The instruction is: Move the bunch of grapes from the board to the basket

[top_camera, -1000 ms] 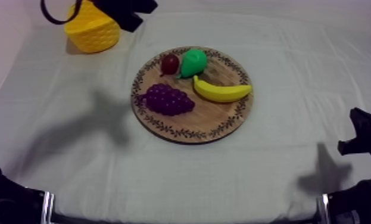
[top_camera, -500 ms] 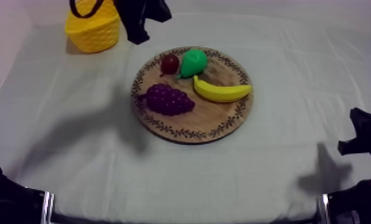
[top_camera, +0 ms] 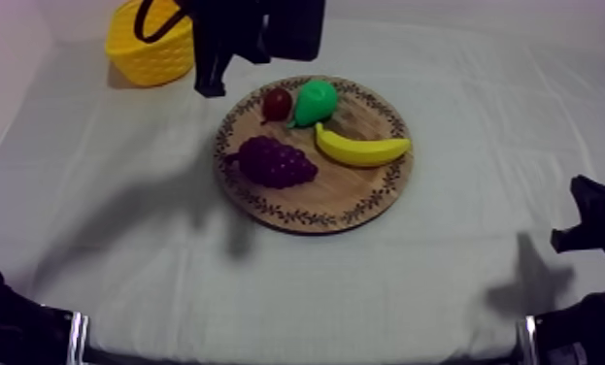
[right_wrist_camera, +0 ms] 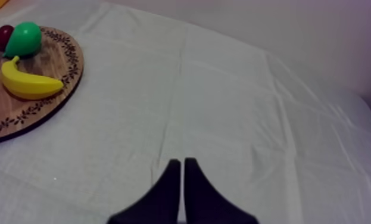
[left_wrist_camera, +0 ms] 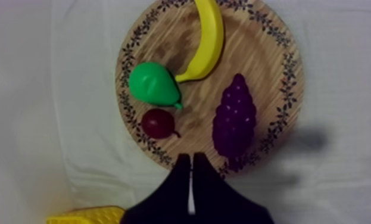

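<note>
1. Top view: the bunch of grapes [top_camera: 275,161] lies flat on the round wooden board [top_camera: 356,197], on the half of the board nearer the yellow basket [top_camera: 151,50]. The basket stands well apart, at the far left of the grey-white cloth [top_camera: 442,282].
2. The bunch is dark purple, its surface moulded into many small rounded berries. It is broad at one end and tapers to a blunt tip at the other.
3. Neighbours on the board: a small red fruit [top_camera: 277,103], a green pear [top_camera: 316,102] and a yellow banana [top_camera: 361,148]. The grapes touch none of them, and the banana's end is the nearest.
4. The left gripper [top_camera: 209,87] hovers between basket and board, just beside the patterned rim. In the left wrist view its fingers lie pressed together as a narrow wedge, clenched on nothing, with the tip over the rim between the red fruit and the grapes.
5. The right gripper [right_wrist_camera: 181,162] hovers high over bare cloth, well apart from the board. Its fingers are likewise closed together, grasping nothing.
</note>
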Controlling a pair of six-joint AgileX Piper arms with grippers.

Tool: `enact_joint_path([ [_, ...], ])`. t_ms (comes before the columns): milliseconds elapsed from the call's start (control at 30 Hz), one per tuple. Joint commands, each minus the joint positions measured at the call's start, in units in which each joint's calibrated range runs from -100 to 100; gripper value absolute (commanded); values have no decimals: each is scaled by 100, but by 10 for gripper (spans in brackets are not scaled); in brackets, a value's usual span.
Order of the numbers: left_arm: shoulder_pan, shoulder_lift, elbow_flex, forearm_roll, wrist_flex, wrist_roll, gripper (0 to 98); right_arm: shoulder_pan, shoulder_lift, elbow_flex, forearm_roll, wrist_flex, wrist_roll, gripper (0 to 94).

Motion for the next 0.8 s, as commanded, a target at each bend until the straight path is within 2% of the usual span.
enact_joint_path([
  [0, 12, -6, 9, -13, -4, 10, 0, 0, 2, -1, -1, 0, 1, 3],
  [133, 35, -26, 60, -34, -6, 55, 3, 0, 2, -1, -1, 0, 1, 3],
  [167, 38, -37, 86, -38, -6, 67, 34, 0, 2, -1, -1, 0, 1, 3],
  [267, 42, -78, 215, -49, -9, 65, 263, 0, 2, -1, -1, 0, 1, 3],
  [400, 44, -138, 452, -45, -93, 100, 668, 0, 2, -1, -1, 0, 1, 3],
  [500, 41, -182, 628, -48, -189, 151, 852, 0, 2, -1, -1, 0, 1, 3],
  [600, 30, -218, 782, -41, -288, 188, 922, 0, 2, -1, -1, 0, 1, 3],
  [767, 24, -231, 954, -56, -390, 252, 952, 0, 2, -1, -1, 0, 1, 3],
])
